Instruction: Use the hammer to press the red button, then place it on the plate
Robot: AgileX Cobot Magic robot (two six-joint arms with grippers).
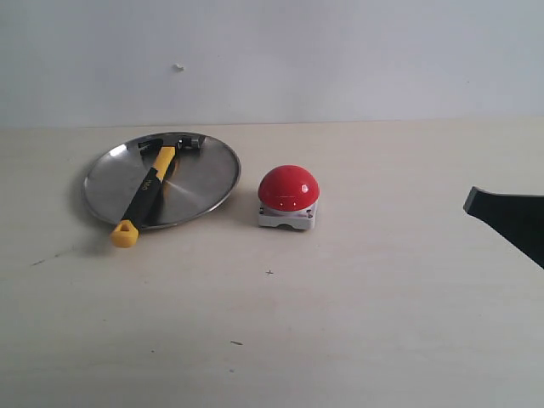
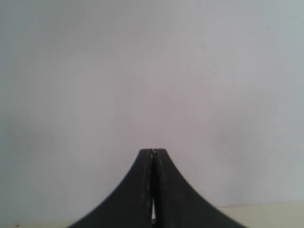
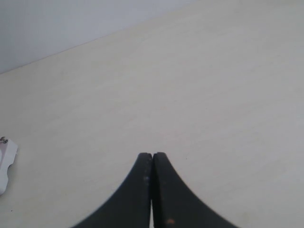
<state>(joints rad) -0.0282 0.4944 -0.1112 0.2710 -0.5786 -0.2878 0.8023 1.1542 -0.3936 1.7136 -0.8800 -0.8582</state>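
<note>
The hammer [image 1: 146,194] lies across the round steel plate [image 1: 208,174] at the left, its dark head near the plate's far rim and its yellow handle end sticking out over the near rim onto the table. To the right of the plate stands the red button [image 1: 288,188] on its white-grey base. My right gripper [image 1: 470,201] hovers at the right edge, well clear of the button, and is shut and empty [image 3: 152,154]. A corner of the button's base [image 3: 5,161] shows in the right wrist view. My left gripper [image 2: 152,150] is shut and empty, facing the bare wall, and does not show in the exterior view.
The pale wooden table [image 1: 357,323] stretches wide in front of and to the right of the button. A plain white wall [image 1: 340,59] rises behind the table's far edge. A few small dark specks mark the tabletop.
</note>
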